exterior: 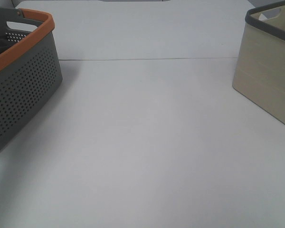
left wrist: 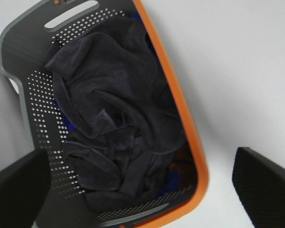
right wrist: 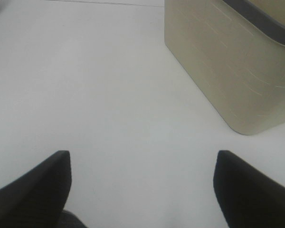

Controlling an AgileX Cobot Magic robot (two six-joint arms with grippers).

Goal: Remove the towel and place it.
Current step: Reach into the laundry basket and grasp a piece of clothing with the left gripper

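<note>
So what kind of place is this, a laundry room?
Likely a robot test bench staged for laundry, not a home: a plain white table, a grey perforated laundry basket with an orange rim holding a dark towel, and a beige bin.

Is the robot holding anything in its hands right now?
No, nothing. The left fingers are spread open above the towel lying in the basket. The right fingers are open over the table.
</note>
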